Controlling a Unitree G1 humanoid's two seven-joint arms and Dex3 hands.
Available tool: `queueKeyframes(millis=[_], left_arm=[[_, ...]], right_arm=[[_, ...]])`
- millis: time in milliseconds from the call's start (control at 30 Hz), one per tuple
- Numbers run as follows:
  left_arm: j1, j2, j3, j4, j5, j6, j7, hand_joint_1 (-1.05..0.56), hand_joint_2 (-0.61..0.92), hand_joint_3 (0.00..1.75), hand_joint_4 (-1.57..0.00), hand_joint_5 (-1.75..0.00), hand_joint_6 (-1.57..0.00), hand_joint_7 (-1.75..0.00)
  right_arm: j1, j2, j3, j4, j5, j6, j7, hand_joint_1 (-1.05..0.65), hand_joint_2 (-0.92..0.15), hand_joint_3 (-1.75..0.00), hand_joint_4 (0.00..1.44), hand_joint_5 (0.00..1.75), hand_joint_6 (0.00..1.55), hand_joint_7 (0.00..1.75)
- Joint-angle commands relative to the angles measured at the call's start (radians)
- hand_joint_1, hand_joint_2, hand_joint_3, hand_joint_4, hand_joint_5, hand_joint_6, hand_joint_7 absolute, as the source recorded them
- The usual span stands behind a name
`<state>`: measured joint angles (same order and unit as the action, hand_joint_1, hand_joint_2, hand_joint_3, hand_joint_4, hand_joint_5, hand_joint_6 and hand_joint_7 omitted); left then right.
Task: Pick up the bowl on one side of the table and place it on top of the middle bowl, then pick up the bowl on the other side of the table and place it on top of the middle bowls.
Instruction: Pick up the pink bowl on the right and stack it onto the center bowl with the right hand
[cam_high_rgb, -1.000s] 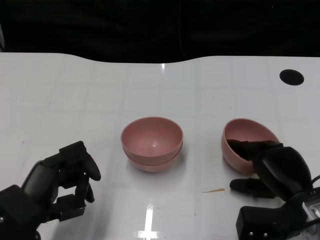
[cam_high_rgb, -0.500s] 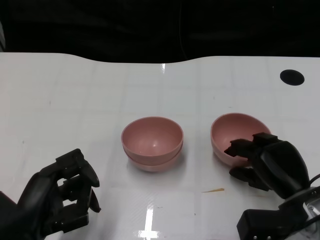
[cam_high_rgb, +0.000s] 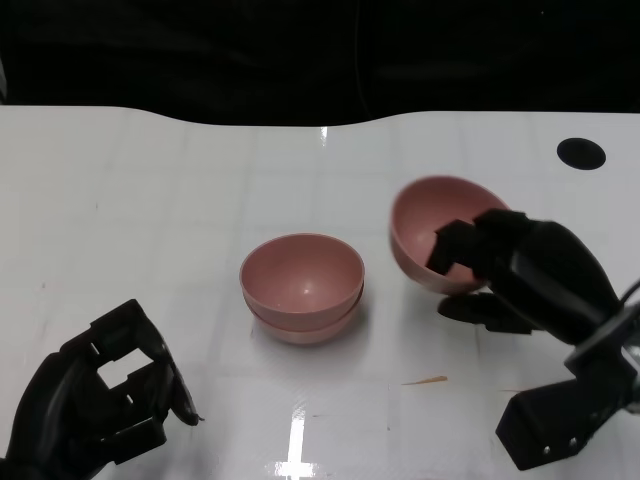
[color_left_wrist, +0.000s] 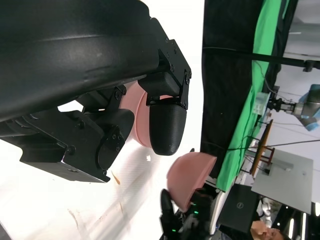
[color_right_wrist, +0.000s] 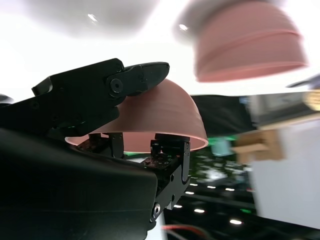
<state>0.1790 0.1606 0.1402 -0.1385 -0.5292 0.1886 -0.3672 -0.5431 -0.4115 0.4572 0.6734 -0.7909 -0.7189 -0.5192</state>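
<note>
The right hand grips the last pink bowl by its rim, tilted and lifted off the counter, just beside the middle stack. That stack already looks two bowls deep, so only this placement seems left. The left hand rests curled and empty, well apart from the stack.
</note>
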Motion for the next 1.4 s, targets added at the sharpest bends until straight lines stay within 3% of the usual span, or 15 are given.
queueKeyframes(millis=[33, 167, 533, 633, 767, 933, 1033, 1400], left_arm=[[-0.003, 0.009, 0.016, -0.019, -0.019, 0.034, -0.009, 0.14, 0.80, 1.36, -0.85, -1.75, -0.63, -1.75], [-0.005, 0.006, 0.024, -0.030, -0.038, 0.067, -0.003, 0.14, 0.82, 1.37, -0.84, -1.75, -0.62, -1.75], [-0.010, -0.005, 0.021, -0.035, -0.013, 0.068, 0.005, 0.16, 0.85, 1.35, -0.81, -1.75, -0.60, -1.75], [-0.011, -0.008, 0.019, -0.032, -0.003, 0.062, 0.004, 0.16, 0.85, 1.34, -0.82, -1.75, -0.60, -1.75], [-0.012, -0.011, 0.023, -0.039, 0.005, 0.072, 0.014, 0.15, 0.84, 1.33, -0.82, -1.75, -0.59, -1.75], [-0.009, -0.021, 0.024, -0.053, 0.007, 0.085, 0.029, 0.14, 0.84, 1.31, -0.81, -1.75, -0.58, -1.75], [-0.012, -0.027, 0.028, -0.052, 0.002, 0.091, 0.030, 0.13, 0.86, 1.31, -0.80, -1.75, -0.58, -1.75], [-0.022, -0.028, 0.029, -0.011, 0.031, 0.045, 0.010, 0.12, 0.77, 1.37, -0.86, -1.75, -0.65, -1.75]], right_arm=[[-0.048, -0.022, -0.022, -0.067, 0.037, -0.032, 0.076, -0.20, -0.91, -0.28, 0.73, 1.75, 0.49, 1.75], [-0.101, -0.001, -0.023, -0.113, 0.054, -0.062, 0.150, -0.19, -0.88, -0.27, 0.81, 1.75, 0.58, 1.75], [-0.231, 0.091, 0.005, -0.109, 0.060, -0.073, 0.300, -0.20, -0.84, -0.29, 0.83, 1.75, 0.62, 1.75], [-0.248, 0.116, 0.020, -0.109, 0.053, -0.088, 0.317, -0.21, -0.64, -0.68, 0.83, 1.75, 0.63, 1.75], [-0.254, 0.151, 0.044, -0.101, 0.047, -0.111, 0.332, -0.21, -0.53, -0.75, 0.82, 1.75, 0.62, 1.75], [-0.260, 0.190, 0.070, -0.058, 0.035, -0.141, 0.322, -0.17, -0.48, -0.77, 0.85, 1.75, 0.63, 1.75], [-0.265, 0.215, 0.078, 0.000, 0.046, -0.162, 0.325, -0.19, -0.51, -0.82, 0.85, 1.75, 0.62, 1.75], [-0.338, 0.251, 0.104, 0.234, -0.023, -0.163, 0.181, -0.20, -0.50, -1.03, 0.87, 1.75, 0.63, 1.75]])
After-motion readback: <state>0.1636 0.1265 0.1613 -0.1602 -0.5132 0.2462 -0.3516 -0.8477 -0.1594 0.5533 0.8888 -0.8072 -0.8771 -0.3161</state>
